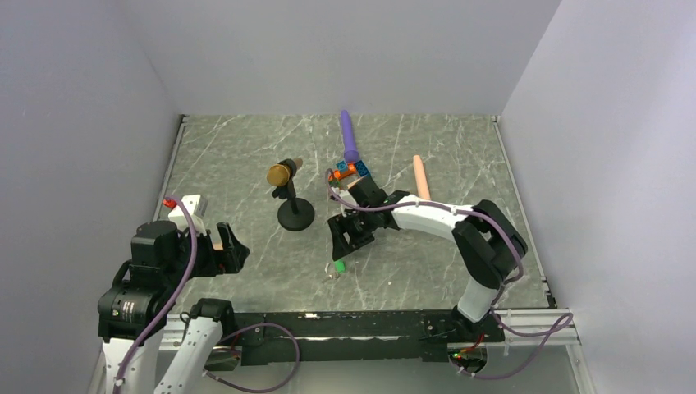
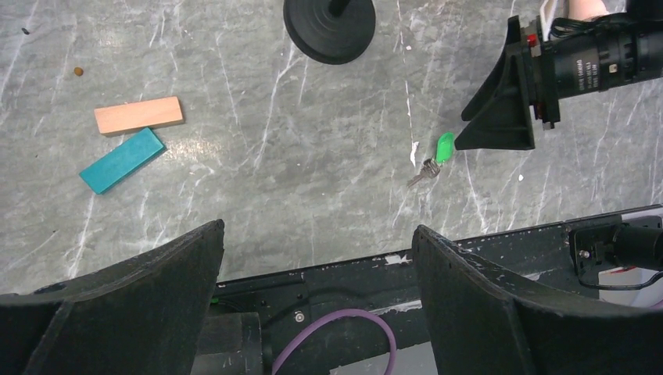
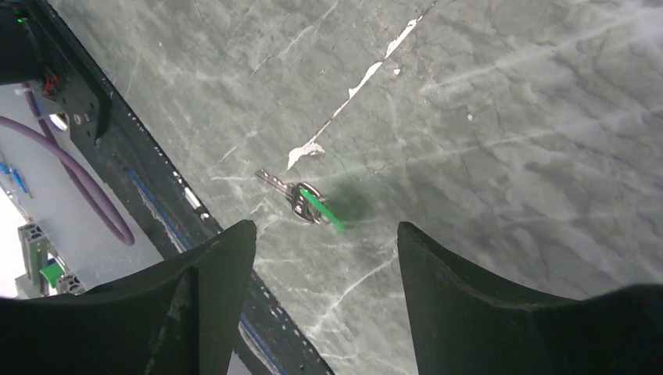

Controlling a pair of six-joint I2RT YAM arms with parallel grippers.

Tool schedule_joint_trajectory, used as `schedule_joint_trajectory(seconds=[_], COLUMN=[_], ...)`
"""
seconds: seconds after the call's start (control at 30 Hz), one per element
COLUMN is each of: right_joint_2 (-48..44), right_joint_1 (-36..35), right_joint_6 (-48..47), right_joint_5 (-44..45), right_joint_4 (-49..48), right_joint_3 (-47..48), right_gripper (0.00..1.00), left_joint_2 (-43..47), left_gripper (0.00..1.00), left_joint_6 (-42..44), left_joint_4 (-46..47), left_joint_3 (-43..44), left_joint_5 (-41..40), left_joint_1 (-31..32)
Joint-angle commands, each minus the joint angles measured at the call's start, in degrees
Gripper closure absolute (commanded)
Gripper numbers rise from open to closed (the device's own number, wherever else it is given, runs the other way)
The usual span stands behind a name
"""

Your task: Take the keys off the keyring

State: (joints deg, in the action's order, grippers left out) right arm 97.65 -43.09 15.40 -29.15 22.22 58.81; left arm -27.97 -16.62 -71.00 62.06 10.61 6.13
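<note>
Plainly, right end effector hung apart just above green key and keyring; closing off-centre might skid both away; left end effector stood apart too.

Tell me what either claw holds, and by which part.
Nothing is held. The tiny bright-green flat key and thin silvery wire keyring lie on the grey marble table; right claw and left claw are open.

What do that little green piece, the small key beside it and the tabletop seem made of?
Green key-like piece: probably plastic, evenly bright, matte. Silvery key: likely metal, grey with a glint. Table: grey-green with white veins, slightly glossy; marble or printed laminate, cannot tell.
</note>
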Motion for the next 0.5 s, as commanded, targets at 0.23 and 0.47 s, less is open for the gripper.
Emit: schedule_joint_trajectory(seconds=[0.23, 0.47], right_joint_2=[4.1, 5.0], right_joint_1=[-1.4, -2.0], right_joint_6=[-3.3, -4.1], right_joint_5=[-2.7, -4.6], right_joint_4=[-2.1, -1.9], right_joint_3=[2.5, 3.0], right_gripper=[0.39, 0.48], left_joint_2=[-0.6, -1.0], left_gripper=[0.07, 0.07], left_joint_6=[1.6, 1.6], left_joint_4=[0.4, 0.7], left_joint_3=[2.3, 2.3], left_joint_5=[-2.1, -2.4], left_joint_1=[0.8, 0.8])
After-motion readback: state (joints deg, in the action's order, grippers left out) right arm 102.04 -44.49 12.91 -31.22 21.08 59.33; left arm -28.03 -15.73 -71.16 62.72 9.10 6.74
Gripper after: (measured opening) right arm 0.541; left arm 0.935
